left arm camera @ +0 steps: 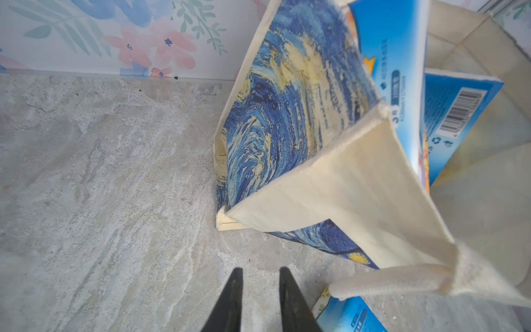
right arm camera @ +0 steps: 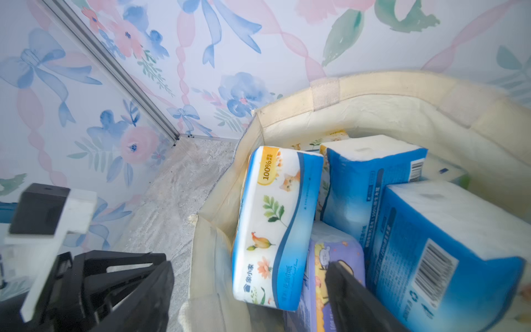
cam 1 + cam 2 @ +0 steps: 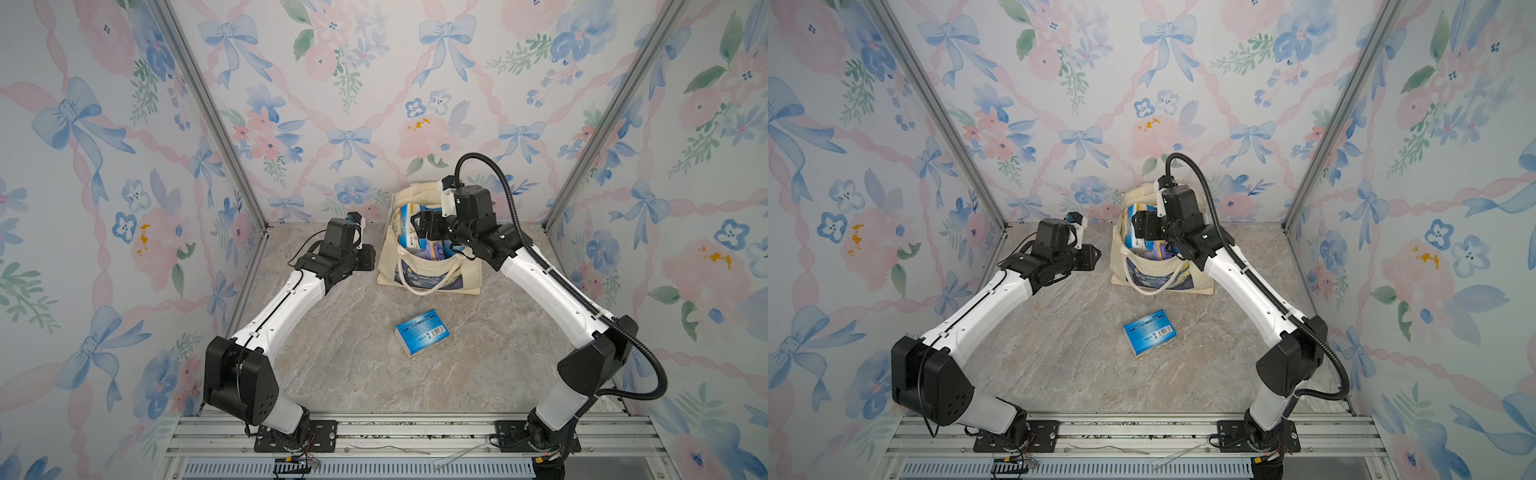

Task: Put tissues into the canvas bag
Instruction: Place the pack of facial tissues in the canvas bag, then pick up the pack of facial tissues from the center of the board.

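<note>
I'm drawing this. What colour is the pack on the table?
The pack is blue with a white barcode; clearest in a top view.

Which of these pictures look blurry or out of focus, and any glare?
Both top views: sharp, evenly lit, loose pack crisp. Left wrist: bag close up soft, table sharper. Right wrist: near finger and barcode pack blurred; no strong glare.

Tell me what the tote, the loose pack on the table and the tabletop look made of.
Canvas tote: cream woven cloth, matte, sagging rim, printed painting. Blue tissue pack: glossy plastic film, probably over soft paper, judging by sheen and barcode print. Tabletop: grey veined stone look, matte; possibly laminate or printed sheet.
</note>
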You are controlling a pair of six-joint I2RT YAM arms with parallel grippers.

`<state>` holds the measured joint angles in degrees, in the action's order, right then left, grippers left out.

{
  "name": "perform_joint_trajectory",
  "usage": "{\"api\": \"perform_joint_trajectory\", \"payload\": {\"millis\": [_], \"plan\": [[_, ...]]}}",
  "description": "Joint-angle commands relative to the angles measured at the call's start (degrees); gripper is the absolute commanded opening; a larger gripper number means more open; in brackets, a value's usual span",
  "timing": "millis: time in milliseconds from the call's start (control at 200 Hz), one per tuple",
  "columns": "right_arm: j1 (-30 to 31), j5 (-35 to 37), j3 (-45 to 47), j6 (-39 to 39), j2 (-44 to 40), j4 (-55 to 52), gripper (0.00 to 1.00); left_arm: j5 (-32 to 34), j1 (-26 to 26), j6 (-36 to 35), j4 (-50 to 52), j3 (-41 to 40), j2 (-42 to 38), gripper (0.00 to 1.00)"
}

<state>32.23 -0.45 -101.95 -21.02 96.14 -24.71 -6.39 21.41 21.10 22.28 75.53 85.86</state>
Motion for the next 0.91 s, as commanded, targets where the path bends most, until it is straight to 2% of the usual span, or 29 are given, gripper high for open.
{"api": "perform_joint_trajectory", "payload": {"millis": [0, 215, 390, 455, 545, 625, 740, 900], "plan": [[-1.71, -6.27, 6.04, -1.33, -5.40, 4.81, 0.84, -0.09, 0.66, -0.54, -0.67, -1.78, -0.46, 0.21], [-6.77, -11.88, 27.38, -2.36, -23.52, 6.48, 0.83, -0.55, 2.94, -1.71, -0.72, -6.47, 1.36, 0.22], [-8.95, -7.09, 39.55, -2.39, -39.85, -3.89, 0.82, -0.94, 6.63, -1.61, -0.66, -9.37, 6.07, 0.21], [-9.64, -7.04, 41.63, -2.66, -44.28, -9.61, 0.83, -1.09, 7.87, -1.31, -0.66, -9.74, 8.18, 0.15], [-11.14, -11.91, 44.42, -4.57, -47.70, -17.03, 0.85, -1.26, 9.06, -0.33, -0.66, -10.43, 10.08, 0.15], [-11.66, -20.10, 49.68, -6.98, -49.48, -18.11, 0.88, -0.99, 9.52, 0.79, -0.72, -11.68, 10.63, 0.15], [-11.81, -28.18, 60.01, -13.08, -51.43, -12.62, 0.88, -1.17, 10.04, 2.19, -0.82, -13.71, 10.73, 0.15], [-11.78, -33.37, 72.25, -20.48, -51.33, -3.16, 0.89, -1.08, 11.35, 4.37, -1.68, -16.67, 10.46, 0.15]]}}
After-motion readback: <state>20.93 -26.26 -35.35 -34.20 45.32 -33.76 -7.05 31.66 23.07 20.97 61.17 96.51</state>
